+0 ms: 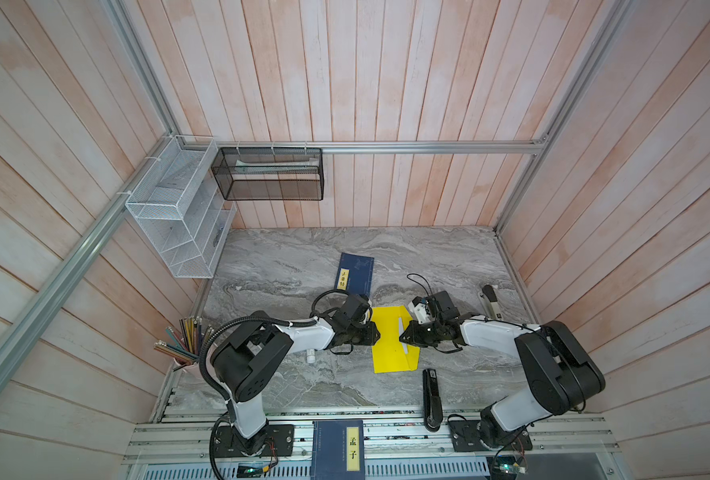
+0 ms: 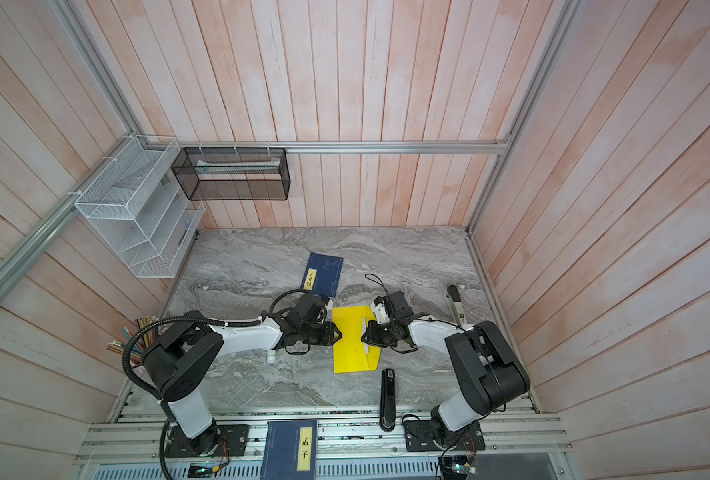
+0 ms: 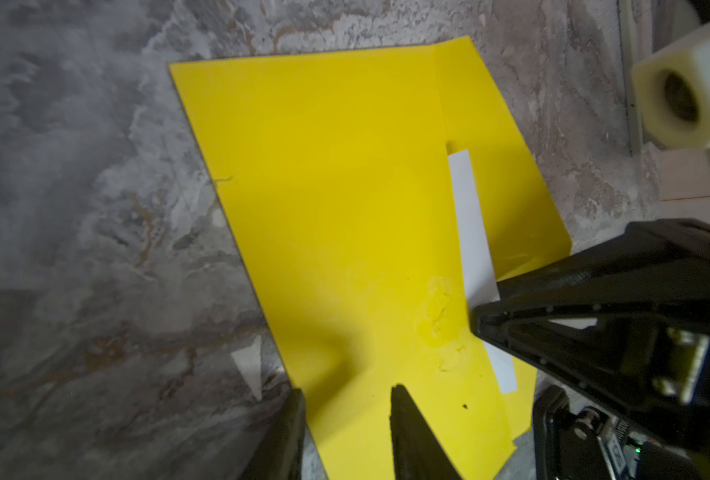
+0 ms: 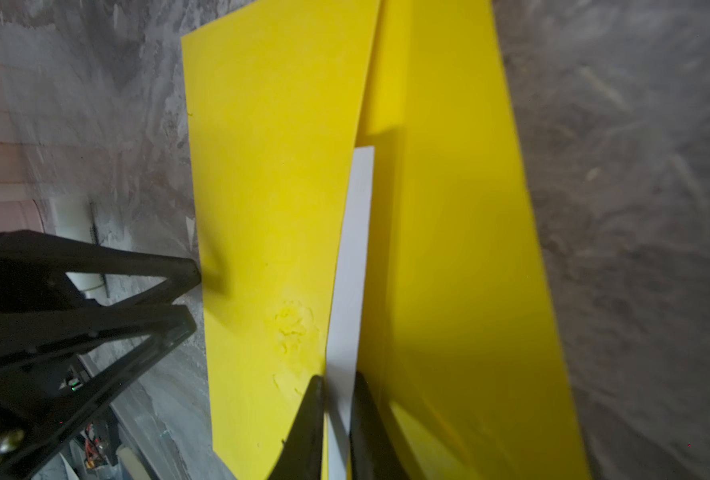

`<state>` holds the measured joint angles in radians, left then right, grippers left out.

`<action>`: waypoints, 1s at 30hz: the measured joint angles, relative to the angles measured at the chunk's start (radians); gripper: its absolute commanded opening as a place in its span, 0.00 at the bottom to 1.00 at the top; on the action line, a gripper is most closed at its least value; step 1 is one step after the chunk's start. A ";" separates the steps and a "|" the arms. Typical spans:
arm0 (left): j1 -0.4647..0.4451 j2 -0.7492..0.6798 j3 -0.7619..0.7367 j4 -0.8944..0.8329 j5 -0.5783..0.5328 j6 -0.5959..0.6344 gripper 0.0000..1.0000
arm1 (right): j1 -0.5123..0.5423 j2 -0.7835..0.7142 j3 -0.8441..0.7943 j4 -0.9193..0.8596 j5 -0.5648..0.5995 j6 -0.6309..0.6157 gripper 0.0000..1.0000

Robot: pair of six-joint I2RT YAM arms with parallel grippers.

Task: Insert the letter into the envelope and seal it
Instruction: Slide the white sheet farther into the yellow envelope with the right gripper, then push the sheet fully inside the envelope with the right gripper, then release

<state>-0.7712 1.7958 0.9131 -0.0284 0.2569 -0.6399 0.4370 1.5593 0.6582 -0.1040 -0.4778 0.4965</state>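
1. One grey marbled counter (image 1: 286,266) carries one bright yellow paper envelope (image 1: 388,345).
2. Two dark blue books (image 1: 357,272) (image 1: 336,449).
3. One white paper letter (image 4: 351,266) lies mostly inside the envelope, a strip showing.
4. Left gripper (image 3: 347,419) fingers stand narrowly apart over the envelope's edge; right gripper (image 4: 336,415) fingers straddle the letter, grip uncertain.

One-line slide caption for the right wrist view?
Right hand straddles the white letter strip protruding from the yellow envelope mouth on the marble table.

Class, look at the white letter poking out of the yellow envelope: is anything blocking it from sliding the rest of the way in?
Nothing visible blocks it. The letter shows as a narrow strip at the envelope mouth, with the right gripper fingers either side of it. The pocket's inside is hidden.
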 measured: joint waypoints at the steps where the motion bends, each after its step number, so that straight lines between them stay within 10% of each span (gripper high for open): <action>1: 0.000 0.000 0.000 0.000 0.000 0.000 0.37 | 0.001 0.000 0.004 -0.004 0.002 -0.002 0.26; 19: 0.005 0.000 0.003 -0.009 -0.003 0.003 0.36 | 0.002 -0.066 0.065 -0.160 0.121 -0.033 0.35; 30: 0.005 0.003 0.011 -0.025 -0.003 0.005 0.32 | 0.002 -0.080 0.085 -0.198 0.164 -0.055 0.09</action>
<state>-0.7666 1.7992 0.9245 -0.0536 0.2535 -0.6350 0.4389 1.4788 0.7429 -0.3016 -0.3134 0.4419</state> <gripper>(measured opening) 0.325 0.101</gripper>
